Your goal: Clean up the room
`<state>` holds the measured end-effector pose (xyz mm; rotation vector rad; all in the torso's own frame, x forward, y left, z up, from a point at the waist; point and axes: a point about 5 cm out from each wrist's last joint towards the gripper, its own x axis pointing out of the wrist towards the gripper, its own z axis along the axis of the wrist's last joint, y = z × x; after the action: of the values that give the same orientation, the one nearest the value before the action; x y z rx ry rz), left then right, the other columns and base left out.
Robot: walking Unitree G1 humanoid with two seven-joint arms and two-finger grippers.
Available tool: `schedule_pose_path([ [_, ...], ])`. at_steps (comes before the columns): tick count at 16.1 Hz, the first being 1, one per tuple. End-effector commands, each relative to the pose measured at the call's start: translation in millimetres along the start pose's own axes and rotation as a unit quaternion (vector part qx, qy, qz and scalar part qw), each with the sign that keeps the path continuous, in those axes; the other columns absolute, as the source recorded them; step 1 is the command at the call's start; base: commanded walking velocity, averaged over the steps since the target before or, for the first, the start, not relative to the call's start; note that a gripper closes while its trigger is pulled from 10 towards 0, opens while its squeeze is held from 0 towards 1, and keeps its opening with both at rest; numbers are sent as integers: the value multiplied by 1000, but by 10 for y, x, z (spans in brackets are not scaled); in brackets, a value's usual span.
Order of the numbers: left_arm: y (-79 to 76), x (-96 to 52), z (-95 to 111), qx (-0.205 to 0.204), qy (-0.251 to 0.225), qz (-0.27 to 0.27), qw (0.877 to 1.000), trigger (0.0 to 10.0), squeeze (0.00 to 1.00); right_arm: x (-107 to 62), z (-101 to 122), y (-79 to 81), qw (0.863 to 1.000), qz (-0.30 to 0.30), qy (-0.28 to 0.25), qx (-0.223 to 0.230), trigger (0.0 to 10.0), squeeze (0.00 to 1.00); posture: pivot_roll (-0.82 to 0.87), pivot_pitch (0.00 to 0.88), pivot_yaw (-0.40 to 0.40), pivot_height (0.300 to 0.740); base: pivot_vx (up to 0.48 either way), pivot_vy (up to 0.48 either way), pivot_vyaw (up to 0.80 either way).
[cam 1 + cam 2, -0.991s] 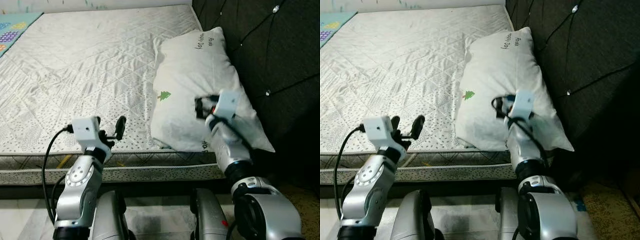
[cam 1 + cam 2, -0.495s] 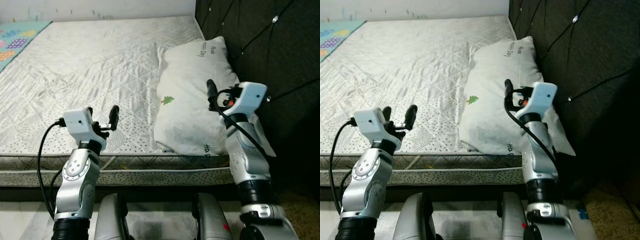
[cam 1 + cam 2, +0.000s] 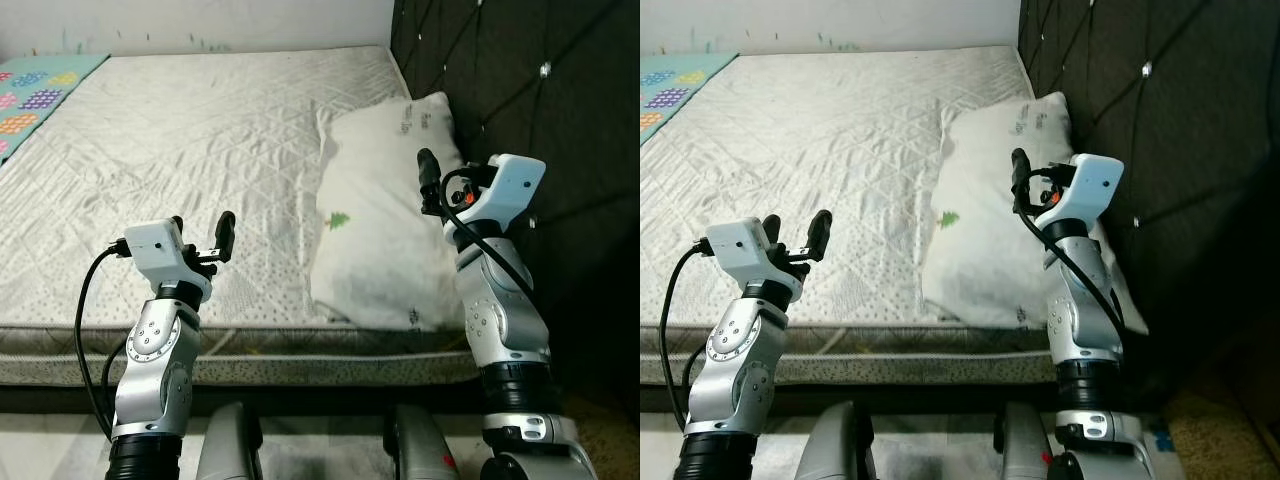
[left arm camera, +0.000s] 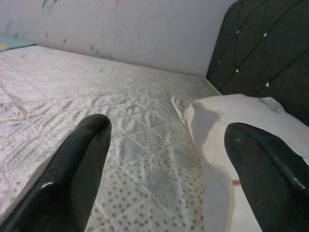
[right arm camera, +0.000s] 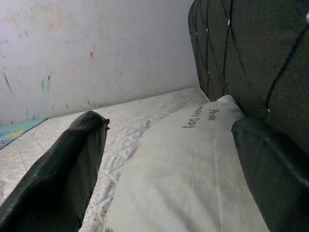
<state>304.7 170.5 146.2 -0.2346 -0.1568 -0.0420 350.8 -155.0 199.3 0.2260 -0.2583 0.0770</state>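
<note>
A white pillow [image 3: 380, 225] with a small green tree mark lies on the right side of the quilted mattress [image 3: 200, 130], against the dark tufted headboard [image 3: 540, 90]. My right gripper [image 3: 446, 184] is raised over the pillow's right half, open and holding nothing; the right wrist view shows the pillow [image 5: 193, 159] between its spread fingers [image 5: 67, 169]. My left gripper [image 3: 202, 234] hovers above the mattress's near edge, open and empty. The left wrist view looks across the mattress [image 4: 96, 96] to the pillow [image 4: 231, 125].
A colourful play mat [image 3: 40, 85] lies at the far left of the bed. A pale wall [image 3: 200, 25] runs behind it. The mattress's front edge [image 3: 300, 340] is just before my body, with floor [image 3: 320, 440] below.
My right gripper has lifted off the pillow and swung upright above it. The left gripper rose a little. The camera has risen and pulled back, so the whole scene shifted.
</note>
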Motion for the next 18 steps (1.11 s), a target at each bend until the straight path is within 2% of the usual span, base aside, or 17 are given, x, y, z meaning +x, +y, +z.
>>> schedule_pose_path([
  [1, 44, -6, 16, 4, -5, 7, 1000, 10000, 0, -19, 26, 18, 1000, 0, -2, 0, 10000, 0, -186, 0, 50, 669, 0, 0, 0],
  [3, 45, -13, -11, 4, -2, 8, 1000, 10000, 0, -75, 4, 57, 1000, 3, 4, -7, 10000, 0, -185, 0, 46, 687, 0, 0, 0],
  [6, 56, -35, 7, 7, 0, 9, 1000, 10000, 0, -124, -25, 73, 1000, 6, 5, -20, 10000, 0, -171, 0, 51, 687, 0, 0, 0],
  [9, 127, -53, -43, 14, 10, 15, 1000, 10000, 0, -99, -23, 94, 1000, -2, 3, -16, 10000, 0, -178, 0, 60, 722, 0, 0, 0],
  [12, 19, -23, -26, 9, 12, -5, 1000, 10000, 0, -107, 3, 91, 1000, -7, -1, -21, 10000, 0, -184, 0, 74, 740, 0, 0, 0],
  [18, -35, -46, -14, -8, 11, -4, 1000, 10000, 0, -198, -116, 55, 999, -21, 22, -33, 10000, 0, -174, 0, 47, 740, 0, 0, 0],
])
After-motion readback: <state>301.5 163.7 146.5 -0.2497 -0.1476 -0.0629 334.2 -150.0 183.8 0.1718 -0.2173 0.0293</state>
